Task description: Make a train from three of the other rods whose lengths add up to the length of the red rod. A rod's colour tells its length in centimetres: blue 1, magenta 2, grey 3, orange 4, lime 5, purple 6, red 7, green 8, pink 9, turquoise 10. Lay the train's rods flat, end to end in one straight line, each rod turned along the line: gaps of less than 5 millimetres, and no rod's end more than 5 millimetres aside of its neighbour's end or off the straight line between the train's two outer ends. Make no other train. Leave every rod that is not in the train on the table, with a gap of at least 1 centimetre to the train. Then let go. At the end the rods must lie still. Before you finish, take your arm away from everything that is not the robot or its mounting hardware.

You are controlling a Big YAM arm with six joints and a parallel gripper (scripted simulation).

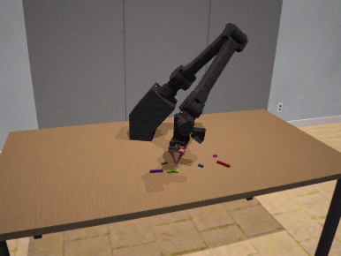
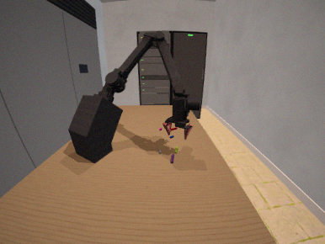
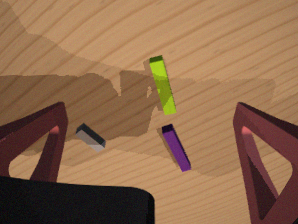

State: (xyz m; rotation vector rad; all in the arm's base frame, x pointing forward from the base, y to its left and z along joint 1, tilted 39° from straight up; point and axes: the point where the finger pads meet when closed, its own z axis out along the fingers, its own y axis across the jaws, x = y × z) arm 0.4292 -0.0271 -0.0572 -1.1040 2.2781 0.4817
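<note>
My gripper (image 1: 177,155) is open and empty, hovering above the table; it also shows in the exterior view (image 2: 178,130) and in the wrist view (image 3: 152,137). Between its fingers in the wrist view lie a lime rod (image 3: 162,84) and a purple rod (image 3: 176,147), nearly end to end with a small gap, and a short grey rod (image 3: 89,137) to their left. In the top view the purple rod (image 1: 155,170), lime rod (image 1: 172,171) and grey rod (image 1: 164,162) lie in front of the gripper. The red rod (image 1: 223,163), blue rod (image 1: 200,165) and magenta rod (image 1: 215,155) lie to the right.
The arm's dark base block (image 1: 147,112) stands on the table behind the rods. A dark cabinet (image 2: 173,67) stands beyond the table's far end.
</note>
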